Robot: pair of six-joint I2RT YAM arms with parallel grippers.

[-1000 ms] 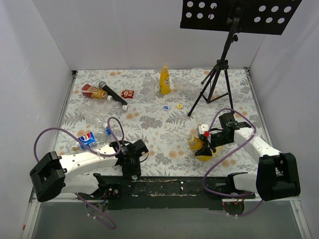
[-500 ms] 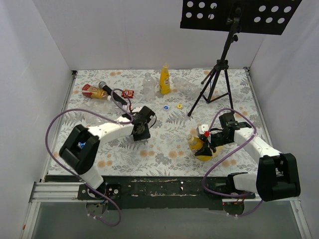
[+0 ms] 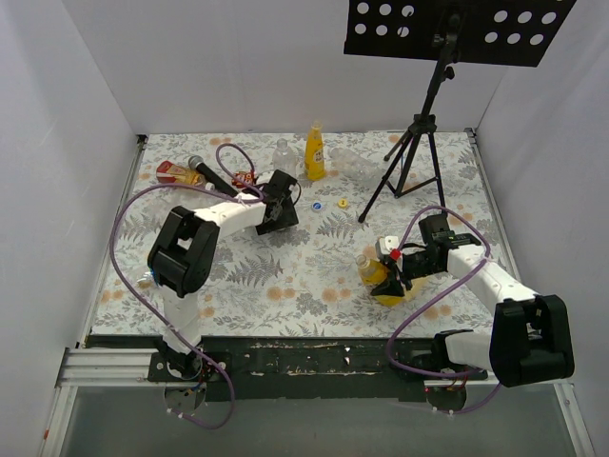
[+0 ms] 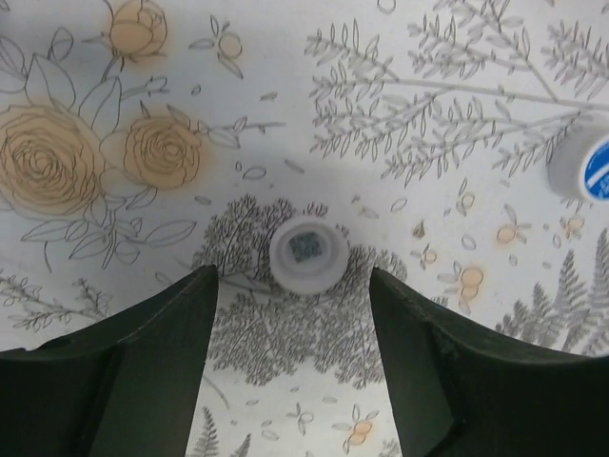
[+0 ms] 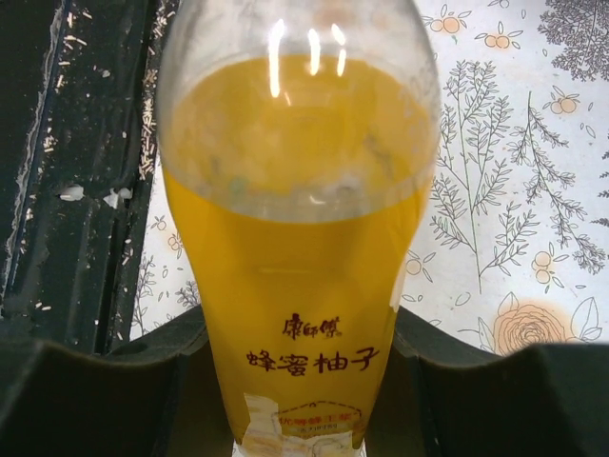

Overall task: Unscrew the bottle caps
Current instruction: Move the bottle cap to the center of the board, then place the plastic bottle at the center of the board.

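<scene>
Lying flat on the flowered table cloth [image 3: 314, 276], a loose white cap [image 4: 307, 255] sits just ahead of the left gripper [image 4: 295, 362], centred on the gap between its two dark fingers [image 4: 157, 357], which stand apart with nothing between them. Being round, the cap has no long axis to line up with; any move on it would be straight ahead and down. A second cap, white with a blue top [image 4: 583, 164], lies to the right of it in the left wrist view, well apart, and from above a small yellow cap [image 3: 342, 203] lies beside that one. The left arm reaches far across the table; just beyond its gripper stand a clear bottle [image 3: 283, 157] and an upright orange bottle [image 3: 314, 152], with a black microphone [image 3: 214, 178] and a fallen bottle with a red label [image 3: 179, 175] to the left. None of these lies between the fingers and the white cap. On the right side, near the front edge, the right gripper [image 3: 404, 269] is closed around the body of another orange bottle [image 5: 297, 238], its fingers pressing on both sides of the yellow label; the neck end points left towards the middle of the table, and whether its cap is on I cannot tell. The tripod stand [image 3: 411, 162] is just beyond the right gripper.
</scene>
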